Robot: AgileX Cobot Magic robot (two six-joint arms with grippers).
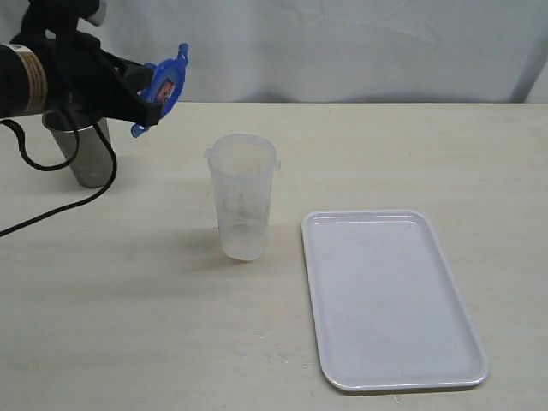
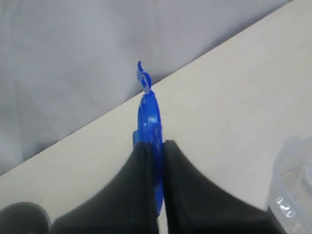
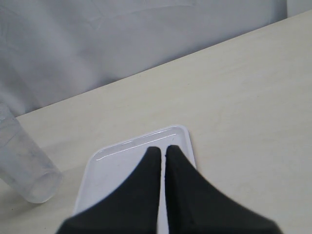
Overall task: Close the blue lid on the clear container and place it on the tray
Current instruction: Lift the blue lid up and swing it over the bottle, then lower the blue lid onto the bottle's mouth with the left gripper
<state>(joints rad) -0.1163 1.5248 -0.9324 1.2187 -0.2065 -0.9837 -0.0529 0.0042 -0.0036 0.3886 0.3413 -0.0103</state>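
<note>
My left gripper (image 1: 144, 104) is shut on the blue lid (image 1: 164, 87), held on edge in the air at the upper left, above the table and left of the clear container (image 1: 243, 195). In the left wrist view the blue lid (image 2: 150, 117) sticks out edge-on between the two black fingers, and the clear container's rim (image 2: 295, 180) shows at the side. The container stands upright and uncovered mid-table. The pale tray (image 1: 385, 295) lies flat to its right with nothing on it. My right gripper (image 3: 163, 150) is shut on nothing, hovering over the tray (image 3: 109, 163); it is out of the exterior view.
A grey steel cup (image 1: 81, 150) stands at the far left behind the left arm, with a black cable (image 1: 51, 210) looping over the table beside it. A white cloth backdrop (image 1: 342, 43) closes off the table's far edge.
</note>
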